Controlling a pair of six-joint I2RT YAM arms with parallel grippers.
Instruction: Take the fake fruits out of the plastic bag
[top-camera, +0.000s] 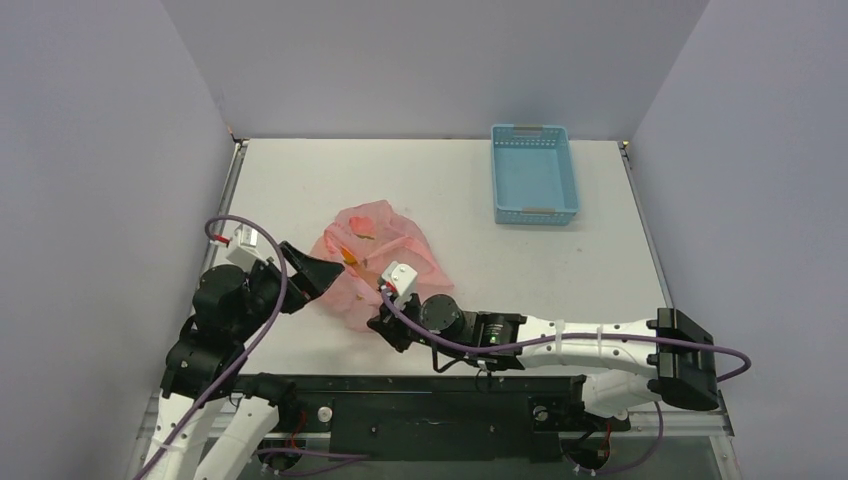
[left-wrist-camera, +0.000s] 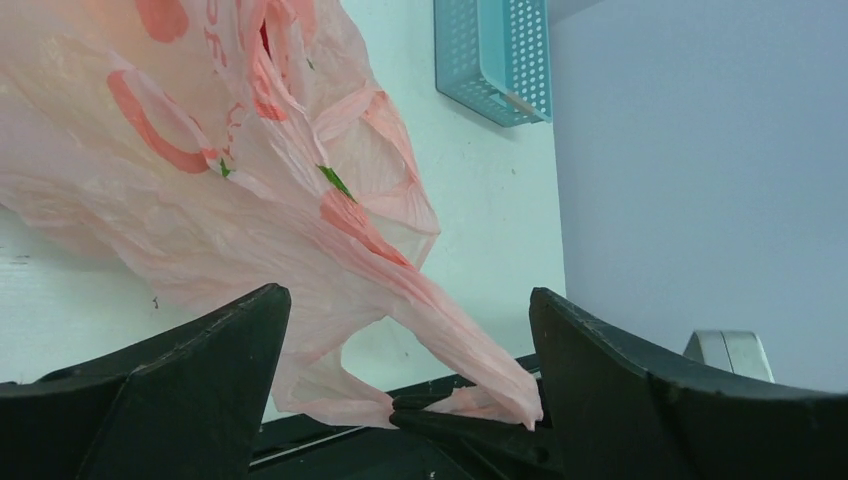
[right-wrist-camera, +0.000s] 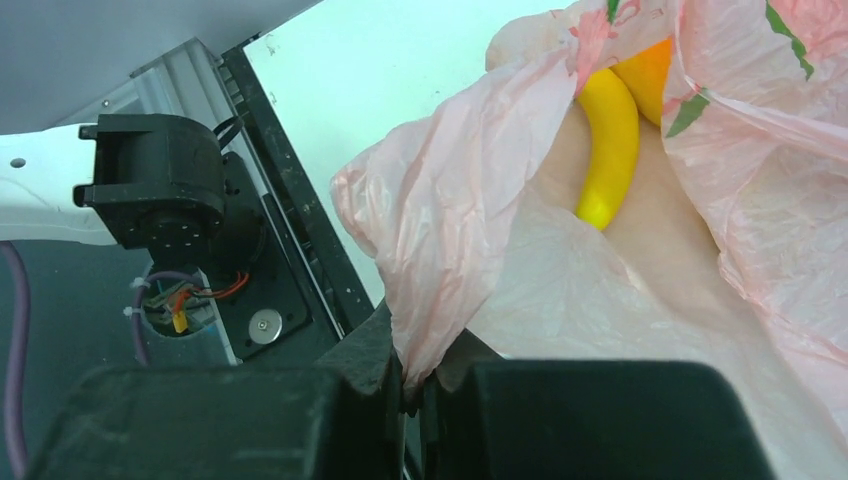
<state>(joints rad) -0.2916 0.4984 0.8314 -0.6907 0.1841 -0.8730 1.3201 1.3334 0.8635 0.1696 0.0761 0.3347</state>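
At the near desk (top-camera: 560, 270) edge, your right tool (right-wrist-camera: 415, 372) is clamped tight on a fold of the plastic bag (right-wrist-camera: 450, 200), pinching the thin pink film at its near side. Your left tool (left-wrist-camera: 408, 296) stands spread wide at the bag's left edge, with film showing between its fingers and nothing pinched. Bag lies crumpled on the desk just beyond both tools. Through its gaping fold you can see a yellow banana (right-wrist-camera: 608, 150) with an orange-yellow fruit (right-wrist-camera: 650, 75) touching its far end. Far right, well apart from the bag, sits a light-blue basket (top-camera: 535, 175).
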